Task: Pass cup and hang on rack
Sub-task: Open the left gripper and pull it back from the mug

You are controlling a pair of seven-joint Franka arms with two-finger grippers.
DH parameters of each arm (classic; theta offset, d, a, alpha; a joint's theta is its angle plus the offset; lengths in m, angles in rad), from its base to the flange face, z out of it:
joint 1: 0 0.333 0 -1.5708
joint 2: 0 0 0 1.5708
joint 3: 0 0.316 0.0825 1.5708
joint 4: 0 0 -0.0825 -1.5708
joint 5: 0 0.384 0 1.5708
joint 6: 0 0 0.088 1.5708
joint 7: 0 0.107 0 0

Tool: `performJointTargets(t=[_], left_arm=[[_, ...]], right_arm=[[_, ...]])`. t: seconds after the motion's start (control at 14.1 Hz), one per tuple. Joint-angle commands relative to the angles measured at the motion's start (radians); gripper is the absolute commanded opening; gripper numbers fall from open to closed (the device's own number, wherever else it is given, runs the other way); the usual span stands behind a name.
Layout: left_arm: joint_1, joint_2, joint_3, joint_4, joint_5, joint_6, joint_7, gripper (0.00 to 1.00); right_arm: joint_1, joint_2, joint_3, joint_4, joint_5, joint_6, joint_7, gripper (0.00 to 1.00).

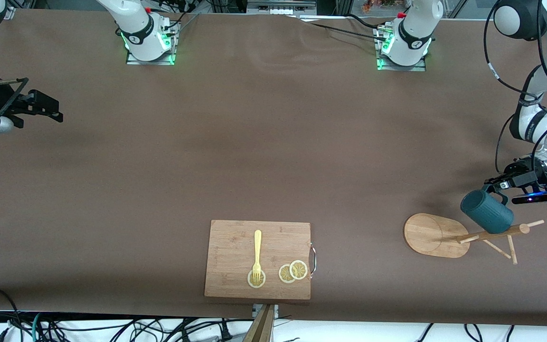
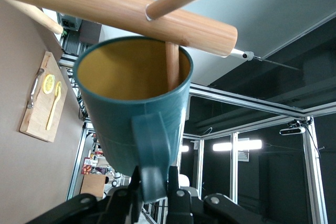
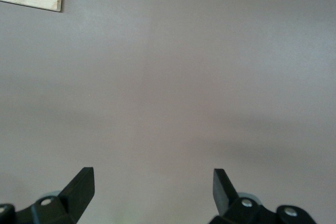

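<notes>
The dark teal cup (image 1: 486,210) with its yellow inside (image 2: 131,66) hangs tilted on the rack (image 1: 437,235), a bamboo mug tree at the left arm's end of the table. One thin peg (image 2: 172,66) reaches into the cup's mouth, under the central post (image 2: 115,9). My left gripper (image 1: 496,183) is beside the cup, and its fingers (image 2: 153,176) are opening around the loop handle (image 2: 151,145). My right gripper (image 1: 50,110) waits at the right arm's end of the table. It is open over bare table (image 3: 152,179) with nothing between its fingers.
A rectangular wooden cutting board (image 1: 235,237) lies near the table's front edge, in the middle. On it are a yellow fork (image 1: 257,254) and lemon slices (image 1: 293,271). Free pegs (image 1: 511,249) of the rack stick out nearer the front camera than the cup.
</notes>
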Motion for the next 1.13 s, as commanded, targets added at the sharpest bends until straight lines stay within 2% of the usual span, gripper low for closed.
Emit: performJointTargets(t=[0.0,0.07,0.35,0.64,0.78,1.06], left_arm=[[0.021,0.028,-0.004,0.028,-0.009,-0.045,0.007,0.70],[0.023,0.028,-0.004,0.026,0.008,-0.067,0.018,1.00],[0.026,-0.006,0.019,0.029,0.229,-0.099,0.072,1.00],[0.041,-0.047,0.036,0.029,0.503,-0.101,0.154,1.00],[0.040,-0.084,0.036,0.029,0.691,-0.097,0.171,1.00],[-0.012,-0.153,0.026,0.049,0.934,-0.055,0.164,1.00]], right_arm=[[-0.007,0.007,0.006,0.020,-0.001,-0.018,-0.011,1.00],[-0.007,0.007,0.006,0.020,-0.001,-0.018,-0.010,1.00],[-0.007,0.007,0.006,0.020,0.001,-0.018,-0.010,1.00],[-0.007,0.007,0.006,0.020,-0.001,-0.018,-0.011,1.00],[-0.007,0.007,0.006,0.020,-0.001,-0.018,-0.010,1.00],[-0.007,0.007,0.006,0.020,-0.001,-0.018,-0.010,1.00]])
